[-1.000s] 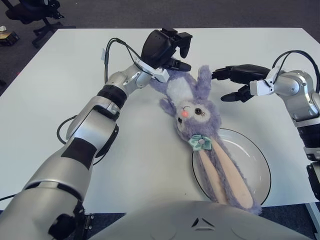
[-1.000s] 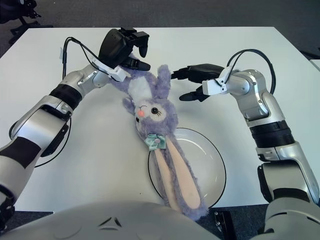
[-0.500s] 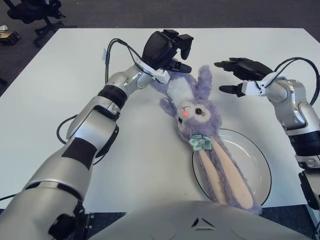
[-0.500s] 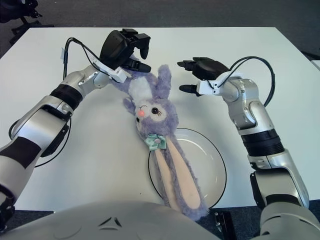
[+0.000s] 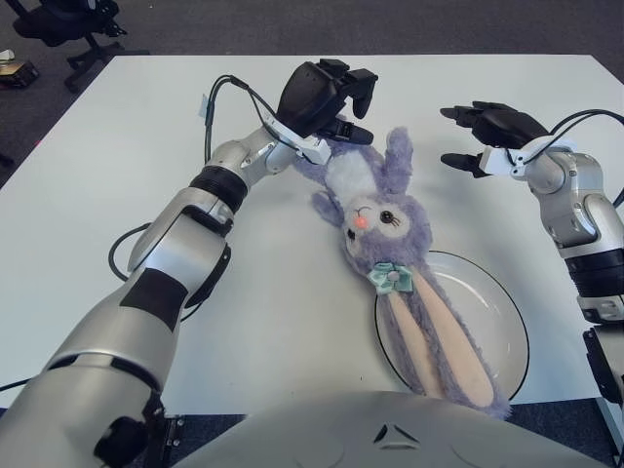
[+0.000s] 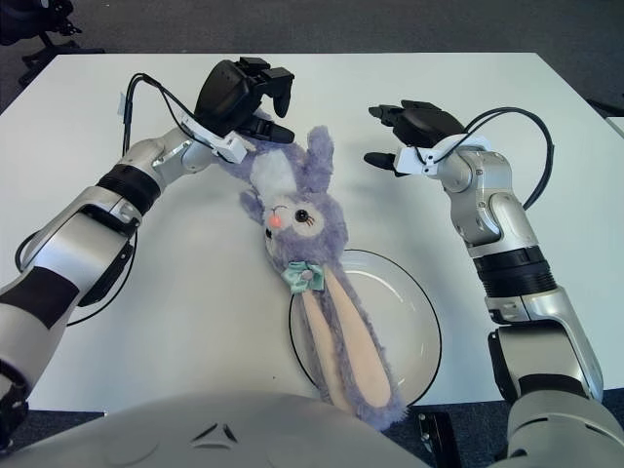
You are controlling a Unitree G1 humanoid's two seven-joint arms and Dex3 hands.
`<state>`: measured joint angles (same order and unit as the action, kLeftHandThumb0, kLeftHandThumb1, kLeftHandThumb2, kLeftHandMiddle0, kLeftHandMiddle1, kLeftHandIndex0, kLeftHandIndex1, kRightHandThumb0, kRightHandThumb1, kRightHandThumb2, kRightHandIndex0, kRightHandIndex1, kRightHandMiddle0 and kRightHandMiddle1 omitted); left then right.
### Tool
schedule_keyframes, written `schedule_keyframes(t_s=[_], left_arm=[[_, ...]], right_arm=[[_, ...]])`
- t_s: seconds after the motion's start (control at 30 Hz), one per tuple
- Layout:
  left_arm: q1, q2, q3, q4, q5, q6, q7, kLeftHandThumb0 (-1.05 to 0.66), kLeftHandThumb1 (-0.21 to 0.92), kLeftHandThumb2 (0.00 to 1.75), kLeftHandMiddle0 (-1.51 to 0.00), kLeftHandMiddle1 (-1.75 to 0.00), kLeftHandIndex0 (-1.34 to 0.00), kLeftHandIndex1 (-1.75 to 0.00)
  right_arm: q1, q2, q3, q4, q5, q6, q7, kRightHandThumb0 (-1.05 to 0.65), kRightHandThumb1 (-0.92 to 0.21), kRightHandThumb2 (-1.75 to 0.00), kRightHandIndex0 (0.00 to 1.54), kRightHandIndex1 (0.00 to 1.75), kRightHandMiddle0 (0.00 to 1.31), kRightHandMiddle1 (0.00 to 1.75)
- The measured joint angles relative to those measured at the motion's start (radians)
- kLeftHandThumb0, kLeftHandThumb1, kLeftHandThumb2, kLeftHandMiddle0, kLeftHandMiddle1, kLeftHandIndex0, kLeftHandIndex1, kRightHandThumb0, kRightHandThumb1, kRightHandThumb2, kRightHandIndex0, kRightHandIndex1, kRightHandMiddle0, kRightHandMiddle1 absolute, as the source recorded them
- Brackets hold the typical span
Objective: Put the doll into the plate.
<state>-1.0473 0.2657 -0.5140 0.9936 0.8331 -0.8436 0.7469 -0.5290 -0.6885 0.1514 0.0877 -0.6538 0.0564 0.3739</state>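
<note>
No text, label, brand, number or sign could be read anywhere in either view.
</note>
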Motion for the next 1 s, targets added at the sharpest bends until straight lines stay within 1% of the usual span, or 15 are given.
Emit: schedule_keyframes(t_s=[0.1,0.2,0.23,0.3,0.47,0.57,0.67,0.73,0.87,1.0], left_arm=[[0.001,0.008,0.000,-0.004,0.000,-0.022,0.008,-0.35,0.92,0.14,-1.01,-1.75,-0.85,-1.75],[0.001,0.016,0.000,-0.004,0.000,-0.029,0.013,-0.35,0.92,0.14,-1.01,-1.75,-0.85,-1.75],[0.001,0.019,0.001,-0.002,-0.001,-0.040,0.017,-0.32,0.92,0.15,-1.01,-1.75,-0.81,-1.75],[0.000,0.030,0.003,0.009,-0.004,-0.108,0.030,-0.30,0.92,0.17,-0.98,-1.75,-0.78,-1.75],[-0.008,0.055,0.010,0.052,-0.013,-0.334,0.053,-0.30,0.92,0.19,-0.94,-1.75,-0.75,-1.75],[-0.017,0.066,0.024,0.077,-0.023,-0.417,0.057,-0.30,0.92,0.20,-0.94,-1.75,-0.74,-1.75],[-0.030,0.071,0.041,0.094,-0.026,-0.448,0.058,-0.30,0.92,0.20,-0.94,-1.75,-0.74,-1.75],[-0.037,0.071,0.050,0.106,-0.035,-0.461,0.053,-0.30,0.92,0.27,-0.94,-1.75,-0.74,-1.75],[-0.039,0.063,0.073,0.116,-0.082,-0.525,0.008,-0.31,0.92,0.35,-0.95,-1.75,-0.74,-1.75],[-0.038,0.053,0.086,0.116,-0.103,-0.544,-0.034,-0.31,0.92,0.38,-0.95,-1.75,-0.75,-1.75]], right_arm=[[-0.005,-0.003,-0.018,0.000,0.000,0.020,-0.014,-0.72,-0.92,-0.71,0.13,0.02,0.26,0.04],[-0.008,-0.008,-0.025,0.000,0.000,0.026,-0.022,-0.72,-0.92,-0.71,0.13,0.02,0.26,0.04],[-0.009,-0.008,-0.026,0.001,0.000,0.026,-0.025,-0.71,-0.92,-0.71,0.14,0.02,0.27,0.04],[-0.009,-0.008,-0.027,0.003,0.001,0.026,-0.031,-0.71,-0.92,-0.70,0.15,0.02,0.27,0.04],[-0.010,-0.008,-0.032,0.027,0.002,0.027,-0.050,-0.70,-0.92,-0.70,0.17,0.02,0.27,0.04],[-0.011,-0.008,-0.038,0.040,0.002,0.030,-0.061,-0.70,-0.92,-0.70,0.17,0.02,0.27,0.03],[-0.014,-0.009,-0.041,0.047,0.002,0.031,-0.064,-0.70,-0.92,-0.70,0.17,0.02,0.27,0.03],[-0.017,-0.009,-0.041,0.049,0.002,0.031,-0.066,-0.69,-0.92,-0.69,0.18,0.02,0.28,0.04],[-0.026,-0.009,-0.041,0.057,0.003,0.030,-0.072,-0.67,-0.92,-0.67,0.19,0.02,0.30,0.04],[-0.031,-0.009,-0.041,0.060,0.003,0.030,-0.073,-0.67,-0.92,-0.66,0.20,0.02,0.31,0.04]])
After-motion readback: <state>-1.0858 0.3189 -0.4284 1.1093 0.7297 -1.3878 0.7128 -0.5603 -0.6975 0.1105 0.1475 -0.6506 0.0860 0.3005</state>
